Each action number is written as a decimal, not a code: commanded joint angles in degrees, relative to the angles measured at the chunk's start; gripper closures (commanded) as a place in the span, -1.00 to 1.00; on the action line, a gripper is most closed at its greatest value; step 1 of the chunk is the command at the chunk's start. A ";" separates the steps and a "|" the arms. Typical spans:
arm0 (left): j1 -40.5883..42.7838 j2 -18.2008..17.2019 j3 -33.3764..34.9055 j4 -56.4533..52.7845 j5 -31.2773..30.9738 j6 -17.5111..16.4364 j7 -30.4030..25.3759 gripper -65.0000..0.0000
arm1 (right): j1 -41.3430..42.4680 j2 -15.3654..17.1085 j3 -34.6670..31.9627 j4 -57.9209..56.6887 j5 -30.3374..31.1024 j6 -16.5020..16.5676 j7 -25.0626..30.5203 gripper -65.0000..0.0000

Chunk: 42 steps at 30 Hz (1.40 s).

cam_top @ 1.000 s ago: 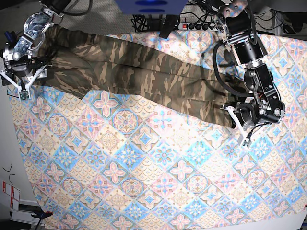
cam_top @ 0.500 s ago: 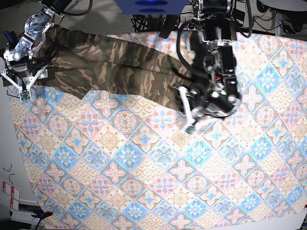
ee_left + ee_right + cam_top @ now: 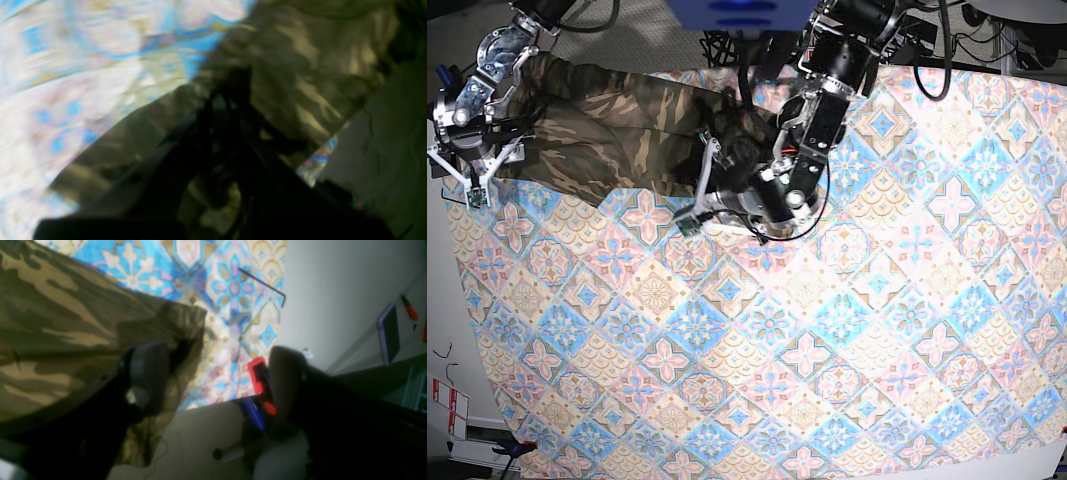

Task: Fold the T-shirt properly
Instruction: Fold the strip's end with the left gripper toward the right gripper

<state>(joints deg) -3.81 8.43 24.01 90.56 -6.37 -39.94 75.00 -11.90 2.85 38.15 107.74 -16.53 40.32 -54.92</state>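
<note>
Dragging the T-shirt [image 3: 617,130] toward nine o'clock over the tablecloth [image 3: 877,330], my left claw [image 3: 695,205] pinches it tight; my right claw [image 3: 472,170] stays wide.

Pastel tile-patterned tablecloth [image 3: 877,340] covers table; red tool [image 3: 258,375] at edge.

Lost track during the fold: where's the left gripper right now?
In the base view the left gripper is upper-centre, shut on the T-shirt at its lower edge, over the tablecloth.

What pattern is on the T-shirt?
Brown, tan and olive camouflage on the T-shirt; clearest in the base view.
</note>
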 commanded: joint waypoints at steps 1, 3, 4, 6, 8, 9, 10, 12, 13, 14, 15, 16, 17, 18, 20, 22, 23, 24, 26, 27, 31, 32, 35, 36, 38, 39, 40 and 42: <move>-1.50 0.57 1.35 -0.32 -0.97 -0.06 -0.94 1.00 | 0.34 0.80 0.05 0.96 -0.12 -0.32 0.63 -0.43; -2.21 0.57 3.46 -2.17 -2.55 -0.06 -1.11 1.00 | 0.34 0.80 -0.13 0.96 -0.12 -0.32 0.63 -0.43; -2.74 0.57 4.17 -2.61 -3.34 -0.06 -1.64 1.00 | 0.34 0.80 -0.13 0.96 -0.12 -0.32 0.63 -0.43; -3.26 0.57 5.92 -3.40 -4.66 -0.06 -3.57 1.00 | 0.43 0.80 -0.13 0.96 -0.12 -0.32 0.63 -0.43; -4.05 0.57 7.77 -5.16 -5.72 -0.06 -4.80 1.00 | 0.43 0.80 -0.22 0.96 -0.12 -0.32 0.63 -0.43; -4.76 0.57 9.18 -6.39 -6.51 -0.06 -5.42 1.00 | 0.43 0.71 -0.22 0.96 -0.12 -0.32 0.63 -0.43; -5.64 0.57 10.94 -7.88 -7.74 -0.06 -6.39 1.00 | 0.43 0.62 -0.22 0.96 -0.12 -0.32 0.63 -0.43; -7.31 0.57 14.36 -11.22 -10.73 -0.06 -9.20 1.00 | 0.60 -0.70 -0.22 0.87 -0.12 -0.32 0.63 -0.43; -8.45 0.57 16.30 -13.33 -12.40 -0.06 -10.61 1.00 | 0.60 -1.14 -0.22 0.87 -0.12 -0.32 0.63 -0.43; -9.50 0.57 17.62 -15.27 -13.80 -0.06 -11.84 1.00 | 0.60 -1.40 -0.22 0.87 -0.12 -0.32 0.63 -0.43; -10.56 0.57 18.58 -16.85 -15.21 -0.06 -13.07 1.00 | 0.60 -1.49 -0.22 0.87 -0.12 -0.32 0.63 -0.43; -11.53 0.57 19.11 -18.52 -17.06 -0.06 -14.39 1.00 | 0.60 -1.49 -0.22 0.87 -0.12 -0.32 0.63 -0.43; -12.32 0.57 19.20 -19.84 -19.17 -0.06 -15.53 1.00 | 0.60 -1.49 -0.22 0.87 -0.12 -0.32 0.63 -0.43; -13.11 0.57 19.20 -21.07 -21.19 -0.06 -16.50 1.00 | 0.52 -1.49 -0.22 0.87 -0.12 -0.32 0.63 -0.43; -14.52 0.57 19.20 -22.65 -24.00 -0.06 -17.73 1.00 | 0.52 -1.49 -0.22 0.87 -0.12 -0.32 0.63 -0.43; -15.13 0.57 19.11 -23.62 -25.58 -0.06 -17.99 0.98 | 0.52 -1.49 -0.13 0.87 -0.12 -0.32 0.63 -0.43; -15.22 0.57 19.11 -23.62 -26.02 -0.06 -18.25 0.87 | 0.60 -1.49 -0.13 0.87 -0.12 -0.32 0.63 -0.43; -15.22 0.57 19.11 -23.62 -26.29 -0.06 -18.25 0.71 | 0.60 -1.49 -0.04 0.87 -0.12 -0.32 0.63 -0.43; -15.22 0.57 19.11 -23.44 -26.29 -0.06 -18.17 0.24 | 0.69 -1.49 0.05 0.87 -0.12 -0.32 0.63 -0.43; -15.22 0.57 19.11 -23.44 -26.29 -0.06 -18.17 0.01 | 0.78 -1.49 0.05 0.87 -0.12 -0.32 0.63 -0.43; -15.13 0.57 19.11 -23.27 -26.38 -0.06 -18.17 -0.33 | 0.78 -1.49 -0.13 0.87 -0.12 -0.32 0.63 -0.43; -15.13 0.57 19.11 -22.74 -26.46 -0.06 -18.25 -0.29 | 0.78 -1.49 -0.13 0.87 -0.12 -0.32 0.63 -0.43; -14.78 0.57 18.41 -18.17 -26.55 -0.06 -18.96 -0.15 | 0.78 -1.49 -0.04 0.87 -0.12 -0.32 0.63 -0.43; -14.52 0.57 17.00 -16.15 -26.99 -0.06 -19.66 -0.09 | 0.87 -1.49 0.13 0.87 -0.12 -0.32 0.63 -0.43; -12.49 0.15 13.22 -12.01 -29.19 -0.06 -20.89 -0.02 | 0.87 -1.40 0.22 1.05 -0.12 -0.32 0.63 -0.43; -11.35 -0.91 10.58 -9.47 -30.68 -0.06 -21.07 -0.01 | 1.04 -1.23 0.22 1.14 -0.12 -0.32 0.63 -0.43; -10.65 -2.05 8.30 -7.62 -31.74 -0.06 -20.89 -0.01 | 1.66 -1.23 0.31 1.31 -0.12 -0.32 0.63 -0.43; -8.45 -4.69 4.08 -4.01 -33.76 -0.06 -19.31 -0.01 | 2.54 -1.23 1.28 1.31 -0.12 -0.32 0.63 -0.43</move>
<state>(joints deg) -11.55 3.55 27.92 86.11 -39.59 -39.77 56.01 -9.78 0.82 39.11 107.81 -16.64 40.32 -55.05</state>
